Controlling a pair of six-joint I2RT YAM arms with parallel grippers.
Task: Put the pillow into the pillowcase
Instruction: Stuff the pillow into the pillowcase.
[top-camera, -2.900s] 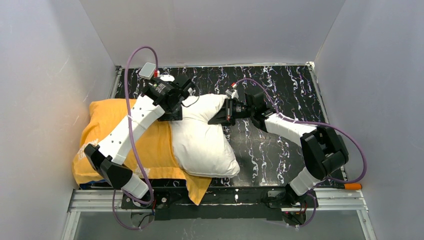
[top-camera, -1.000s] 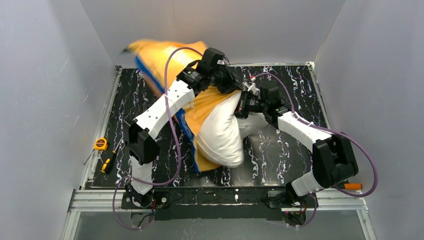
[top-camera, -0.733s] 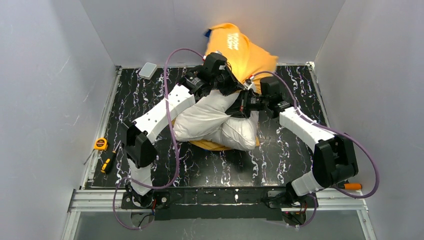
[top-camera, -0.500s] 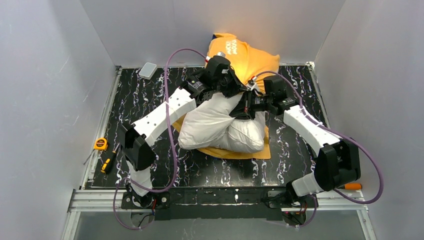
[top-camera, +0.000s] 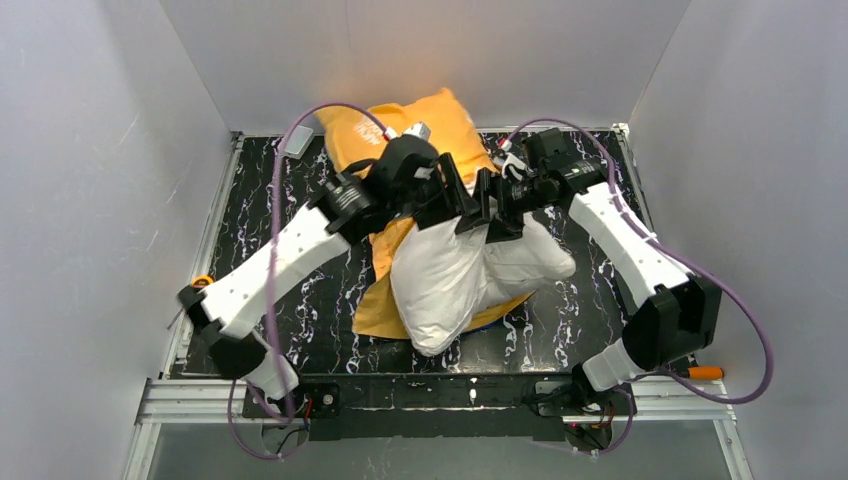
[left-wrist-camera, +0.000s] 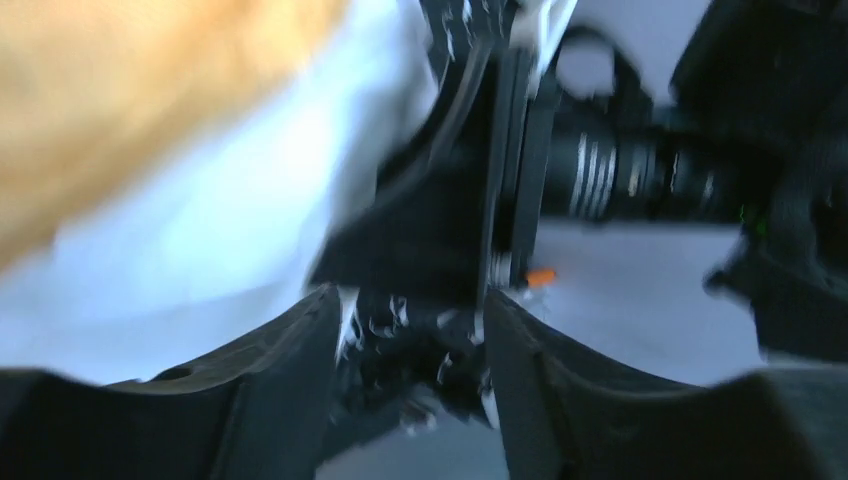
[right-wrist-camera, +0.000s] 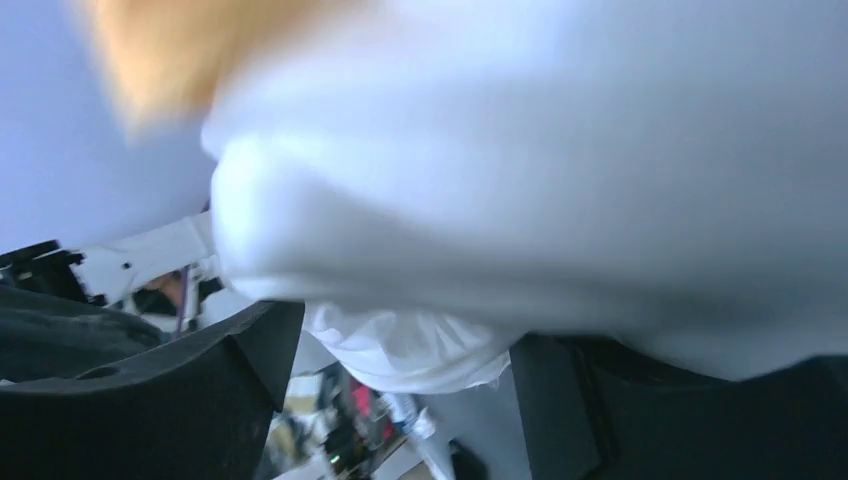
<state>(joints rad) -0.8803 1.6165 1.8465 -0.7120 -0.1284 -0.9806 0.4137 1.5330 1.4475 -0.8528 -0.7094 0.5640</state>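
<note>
From the top external view, the pillow (top-camera: 450, 280) lies near the middle of the table (top-camera: 330, 320), bunched into two plump lobes. It rests on the pillowcase (top-camera: 400, 125), which shows its orange side. One part of the case spreads flat under the pillow's near end, with a sliver of blue at the edge. Another part is heaped at the far edge behind the arms. Most of the pillow is bare white. Its far end is hidden under the arms, so I cannot tell whether that end sits inside the case. Both arms reach inward, and the left pincer (top-camera: 462, 205) and right pincer (top-camera: 497, 210) hang just beside each other over the pillow's far end.

The left wrist view is blurred. The left pincer (left-wrist-camera: 410, 310) is released, its jaws apart with nothing between them. The pillow (left-wrist-camera: 200, 230) and the orange pillowcase (left-wrist-camera: 130, 90) are off to the left, and the other arm's dark parts (left-wrist-camera: 620, 170) are straight ahead.

The right wrist view is also blurred. The right pincer (right-wrist-camera: 400, 350) is released, its jaws spread wide. A fold of the pillow (right-wrist-camera: 560, 180) sags between them and fills most of the frame. A patch of the orange pillowcase (right-wrist-camera: 200, 50) shows in the upper left.
</note>
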